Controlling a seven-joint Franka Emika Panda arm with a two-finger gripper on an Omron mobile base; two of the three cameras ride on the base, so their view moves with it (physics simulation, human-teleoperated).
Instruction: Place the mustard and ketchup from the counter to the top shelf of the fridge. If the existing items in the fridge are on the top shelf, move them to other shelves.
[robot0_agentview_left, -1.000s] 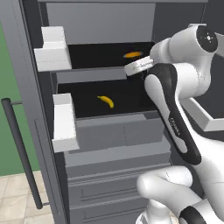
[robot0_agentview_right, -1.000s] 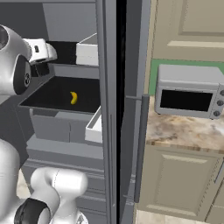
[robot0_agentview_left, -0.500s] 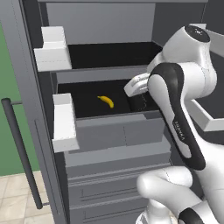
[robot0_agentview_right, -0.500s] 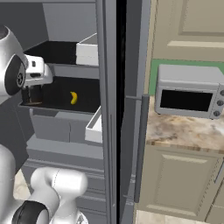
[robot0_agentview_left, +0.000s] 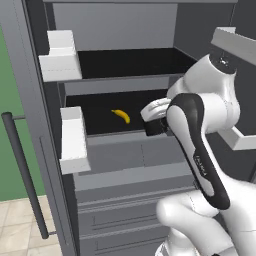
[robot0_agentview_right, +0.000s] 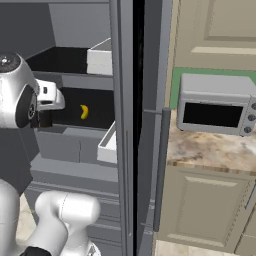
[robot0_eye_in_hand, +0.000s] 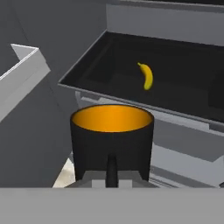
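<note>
Orange is glowing from the top of a short dark cup that is sitting right in front of the hand camera, with its dark handle standing out from its near wall; the claw is pinched narrow on this cup, holding it upright. In the left base view the cup is showing as a small dark block under the white hand, hanging at the front edge of the lower black shelf, at that shelf's right side. A small yellow banana is lying on the same lower shelf, further back and well apart from the cup; from the right it is appearing near the middle of the shelf, and in the hand view it is lying beyond the cup, up and to the right. Above it, the top shelf of the grey fridge is stretching back black and flat. White door bins are hanging on the open left door, beside its long dark bar handle. Outside the fridge, in the right base view, a silver toaster oven is standing on the marbled stone counter over cream cabinet doors. The mustard and ketchup cannot be made out.
</note>
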